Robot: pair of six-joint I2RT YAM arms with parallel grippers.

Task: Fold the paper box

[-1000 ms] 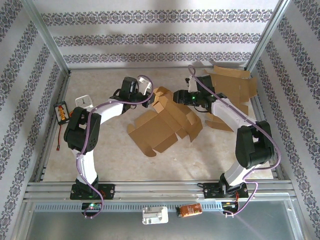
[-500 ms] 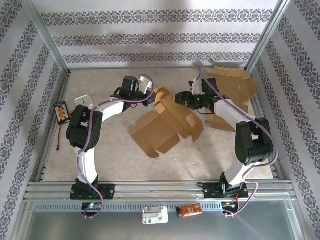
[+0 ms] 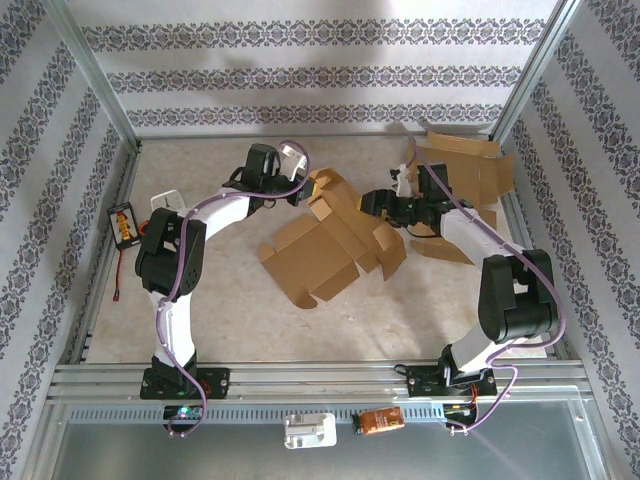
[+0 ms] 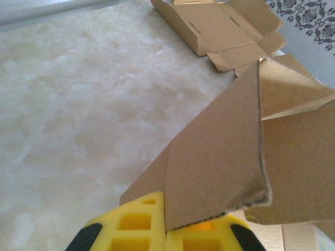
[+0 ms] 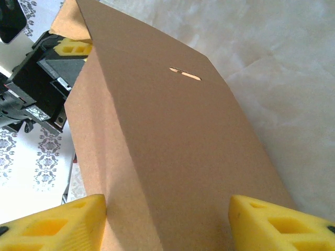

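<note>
- Since a second ago: the right gripper (image 3: 372, 203) has drawn back toward the right and a little nearer the arm bases. The left gripper (image 3: 300, 190) has crept slightly toward the far wall.
- The paper box (image 3: 325, 245) has slid a little with them, and its raised far end looks lifted further off the table (image 3: 200, 290).
- Reading: the pull is spreading the raised end and standing up a wall. The near half is flat, flaps splayed, so folding looks early.
- Box position: mid-table between the two arms, with its far corner up at the left gripper and its right edge at the right gripper.
- Left gripper (image 4: 166, 232): clamped tight on a thin edge of the box (image 4: 225, 151). The cardboard comes up out of the seam between the yellow pads and bends at a crease above them.
- Right gripper (image 5: 167, 219): fingers stand well apart, with a broad slotted panel of the box (image 5: 167, 146) lying across the gap. It probably rests there rather than being pinched, but the panel hides the pad faces.
- Hidden: the top view buries both contact points under the wrists and cables, and which flap each arm has is hard to say.
- Outward: a spare cardboard blank (image 3: 465, 175) lies opened flat at the far right corner, apart from the work, and is cut off at the frame edge in the left wrist view (image 4: 220, 26).
</note>
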